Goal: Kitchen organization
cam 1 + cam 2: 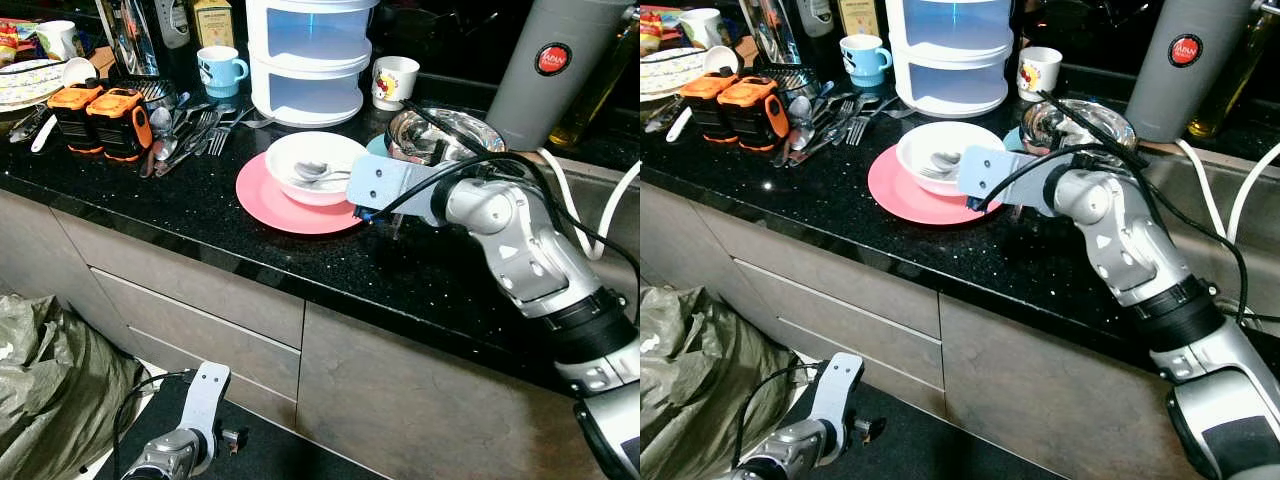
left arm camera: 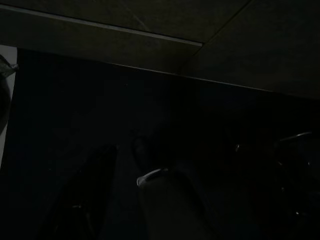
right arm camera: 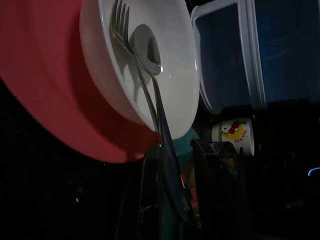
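Note:
A white bowl (image 1: 315, 165) sits on a pink plate (image 1: 265, 205) on the black counter (image 1: 200, 215). A spoon (image 3: 145, 47) and a fork (image 3: 119, 22) lie in the bowl, their handles sticking out over its rim. My right gripper (image 3: 172, 147) is at the plate's right edge, low over the counter. Its dark fingers (image 3: 145, 200) stand apart on either side of the handle ends, open. In the eye views the grey wrist plate (image 1: 385, 185) hides the fingers. My left gripper (image 1: 232, 438) hangs idle near the floor.
A steel bowl (image 1: 440, 135) stands just behind my right arm. Further back are a white tiered container (image 1: 310, 60), a blue mug (image 1: 220, 70), a cartoon mug (image 1: 393, 82) and a grey flask (image 1: 560, 70). Loose cutlery (image 1: 190, 125) and orange battery packs (image 1: 100, 118) lie left. Green bag (image 1: 50, 380) on floor.

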You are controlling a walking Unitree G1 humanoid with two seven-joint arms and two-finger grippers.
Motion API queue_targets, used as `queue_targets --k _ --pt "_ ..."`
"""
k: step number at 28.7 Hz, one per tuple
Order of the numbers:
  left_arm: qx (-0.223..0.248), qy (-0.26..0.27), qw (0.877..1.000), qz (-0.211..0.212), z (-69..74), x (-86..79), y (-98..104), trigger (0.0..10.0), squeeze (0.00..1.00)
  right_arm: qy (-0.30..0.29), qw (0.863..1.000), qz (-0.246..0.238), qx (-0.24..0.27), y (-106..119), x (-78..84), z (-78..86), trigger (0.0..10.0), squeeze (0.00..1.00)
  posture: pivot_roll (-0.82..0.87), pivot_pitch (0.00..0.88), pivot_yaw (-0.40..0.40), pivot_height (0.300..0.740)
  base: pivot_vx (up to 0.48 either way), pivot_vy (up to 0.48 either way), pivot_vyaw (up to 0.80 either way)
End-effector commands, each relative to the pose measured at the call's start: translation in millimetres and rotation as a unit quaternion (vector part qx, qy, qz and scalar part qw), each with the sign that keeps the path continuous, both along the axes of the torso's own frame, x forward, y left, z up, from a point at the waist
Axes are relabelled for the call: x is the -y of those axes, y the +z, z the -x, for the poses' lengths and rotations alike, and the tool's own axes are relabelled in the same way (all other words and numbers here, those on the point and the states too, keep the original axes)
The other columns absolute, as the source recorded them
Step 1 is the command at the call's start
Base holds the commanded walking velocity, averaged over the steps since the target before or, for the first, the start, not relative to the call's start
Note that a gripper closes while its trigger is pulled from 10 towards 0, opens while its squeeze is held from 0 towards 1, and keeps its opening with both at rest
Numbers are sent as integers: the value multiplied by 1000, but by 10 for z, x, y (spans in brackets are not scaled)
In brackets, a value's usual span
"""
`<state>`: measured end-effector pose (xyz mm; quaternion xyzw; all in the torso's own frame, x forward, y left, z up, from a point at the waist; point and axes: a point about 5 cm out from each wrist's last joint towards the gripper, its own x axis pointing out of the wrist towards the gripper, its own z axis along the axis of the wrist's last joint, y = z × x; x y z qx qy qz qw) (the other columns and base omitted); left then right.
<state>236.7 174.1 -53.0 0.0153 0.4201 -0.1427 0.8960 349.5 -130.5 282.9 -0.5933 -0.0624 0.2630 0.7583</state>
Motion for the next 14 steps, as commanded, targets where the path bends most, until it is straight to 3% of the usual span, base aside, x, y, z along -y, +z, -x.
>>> queue_targets --k 1,4,5,7,8,9,11,12,14 --pt "-12 -4 1000 -4 47 -11 -32 10000 0 6 1000 9 6 31 -22 0 9490 0 -24 61 8 740 0 0 0" --pt "-12 -4 1000 -4 50 -12 -34 10000 0 6 1000 10 7 34 -25 -3 9686 0 -25 60 11 740 0 0 0" --pt "-13 -5 1000 -4 52 -13 -35 10000 0 5 1000 11 8 35 -24 -3 8784 0 -26 61 14 740 0 0 0" --pt "-13 -5 1000 -4 53 -14 -35 10000 0 5 1000 12 9 36 -22 -3 8784 0 -26 61 14 740 0 0 0" --pt "-13 -5 1000 -4 53 -15 -35 10000 0 4 1000 13 9 38 -15 -4 5529 0 -28 65 17 740 0 0 0" --pt "-13 -6 1000 -4 52 -16 -34 10000 0 3 1000 14 10 40 -11 -5 4863 0 -29 67 17 740 0 0 0" --pt "-13 -6 1000 -4 52 -17 -34 10000 0 3 1000 15 10 41 -7 -5 4863 0 -29 67 17 740 0 0 0" --pt "-13 -6 1000 -4 51 -17 -33 10000 0 3 1000 14 10 41 -6 -5 3490 0 -28 71 18 740 0 0 0" --pt "-13 -6 1000 -4 49 -19 -32 10000 0 3 1000 13 10 41 -6 -6 3059 0 -28 71 18 740 0 0 0"
